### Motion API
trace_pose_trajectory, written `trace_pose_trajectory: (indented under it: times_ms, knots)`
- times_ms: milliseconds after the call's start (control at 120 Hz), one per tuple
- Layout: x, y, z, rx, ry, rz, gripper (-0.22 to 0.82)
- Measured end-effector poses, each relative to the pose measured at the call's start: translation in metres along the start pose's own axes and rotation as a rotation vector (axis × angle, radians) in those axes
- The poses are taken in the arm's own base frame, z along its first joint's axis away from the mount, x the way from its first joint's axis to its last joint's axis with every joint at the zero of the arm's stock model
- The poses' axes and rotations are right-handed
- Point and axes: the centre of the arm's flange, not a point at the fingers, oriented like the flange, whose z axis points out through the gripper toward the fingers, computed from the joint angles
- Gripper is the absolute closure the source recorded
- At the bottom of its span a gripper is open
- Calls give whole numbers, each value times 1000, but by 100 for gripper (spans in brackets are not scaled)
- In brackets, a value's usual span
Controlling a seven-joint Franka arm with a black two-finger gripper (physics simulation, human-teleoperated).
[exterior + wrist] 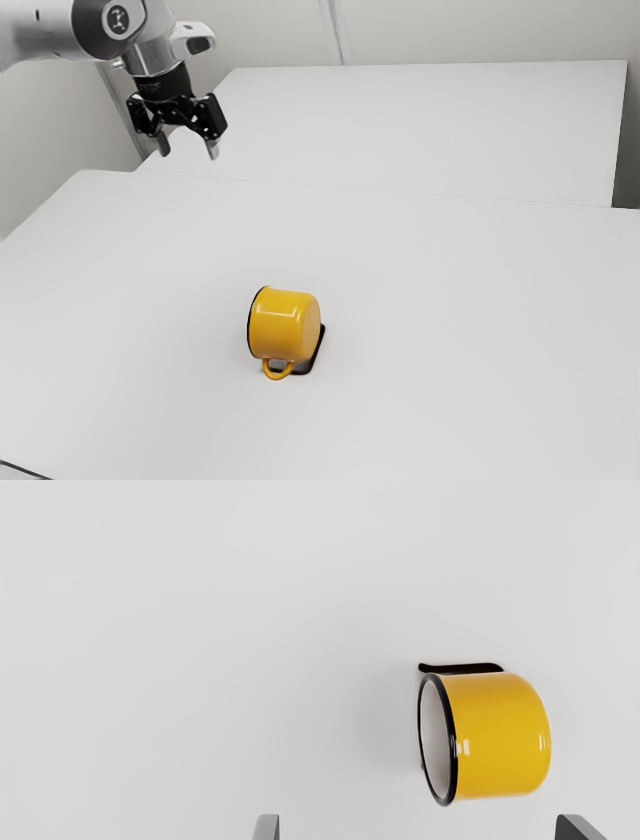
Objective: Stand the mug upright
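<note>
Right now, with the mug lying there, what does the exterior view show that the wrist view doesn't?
Exterior view: the end of the arm, the wall behind, and the mug's yellow handle, low on its side.

Wrist view: a look into the mug's mouth, with its pale inside.

Both: the yellow mug lying on its side, its black rim, the white tabletop, and the gripper with its fingers apart, holding nothing.
</note>
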Motion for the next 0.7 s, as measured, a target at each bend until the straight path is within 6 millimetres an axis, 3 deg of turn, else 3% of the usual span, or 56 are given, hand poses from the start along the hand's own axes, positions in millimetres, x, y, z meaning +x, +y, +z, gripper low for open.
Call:
trace_pose_trajectory:
  times_ms: [192, 392, 700]
  knots:
    - [-2, 0, 5, 1, -14, -5, 0]
    - [-21, -10, 31, -32, -70, -38, 0]
    - [-47, -31, 120, -305, -200, -147, 0]
